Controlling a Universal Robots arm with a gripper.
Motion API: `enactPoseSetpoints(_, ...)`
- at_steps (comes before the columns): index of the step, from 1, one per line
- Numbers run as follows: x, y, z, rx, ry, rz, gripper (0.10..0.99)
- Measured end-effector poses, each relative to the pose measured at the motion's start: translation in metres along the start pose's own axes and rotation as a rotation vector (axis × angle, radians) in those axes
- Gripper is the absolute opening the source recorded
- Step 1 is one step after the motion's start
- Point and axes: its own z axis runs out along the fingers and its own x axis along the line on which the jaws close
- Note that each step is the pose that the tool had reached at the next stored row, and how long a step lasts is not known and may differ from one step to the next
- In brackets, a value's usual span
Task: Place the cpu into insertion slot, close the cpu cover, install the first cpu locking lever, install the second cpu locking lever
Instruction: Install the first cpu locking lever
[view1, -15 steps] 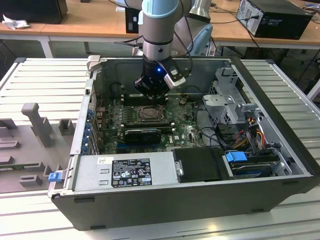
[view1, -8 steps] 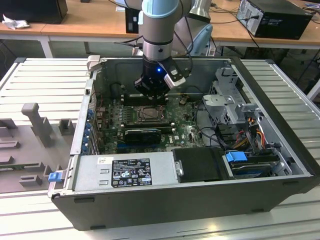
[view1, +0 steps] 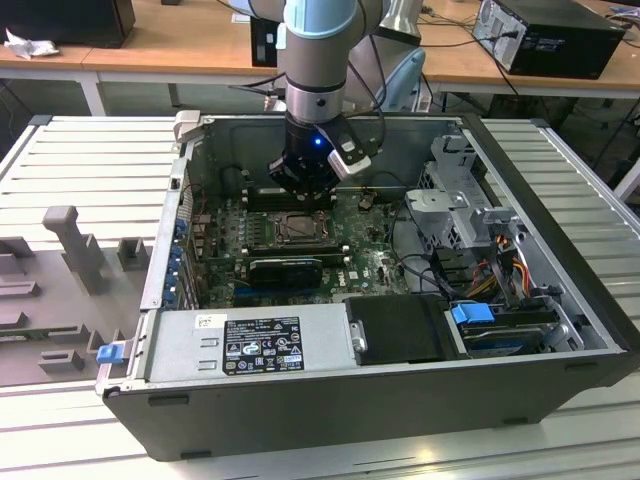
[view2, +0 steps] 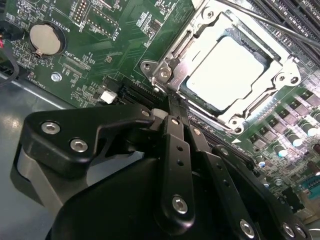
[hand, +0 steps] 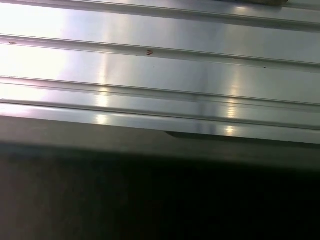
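Note:
The pale square cpu (view2: 227, 70) lies flat in the insertion slot (view1: 298, 228) on the green motherboard (view2: 125, 35). The silver cpu cover (view2: 280, 82) lies down around it, and the chip shows through its window. My gripper (view2: 172, 102) is shut, its black fingers (view2: 176, 145) pressed together with nothing visible between them. The tips sit at the socket's edge, beside a metal corner bracket (view2: 160, 72). In the exterior view the gripper (view1: 302, 195) hangs low inside the open case, just behind the socket. A thin dark rod (view2: 270, 24) crosses the socket's far side.
A long black card (view1: 285, 268) lies just in front of the socket, with the power supply (view1: 250, 345) nearer the camera. A drive cage (view1: 460, 200) and cables fill the exterior view's right. A coin battery (view2: 45, 39) sits on the board. The case stands on a ribbed aluminium table (hand: 150, 65).

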Motion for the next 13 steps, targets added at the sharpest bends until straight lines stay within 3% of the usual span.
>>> enactPoseSetpoints(2,-0.0002,0.0000,0.0001,-0.006,-0.0006,0.000,0.106)
enactPoseSetpoints(5,-0.0004,0.0000,-0.0021,-0.007,-0.0009,0.000,0.106)
enactPoseSetpoints(8,-0.0005,0.0003,-0.0120,-0.006,-0.0007,0.000,0.106)
enactPoseSetpoints(13,-0.0005,-0.0008,-0.0129,-0.006,-0.0007,0.000,0.106)
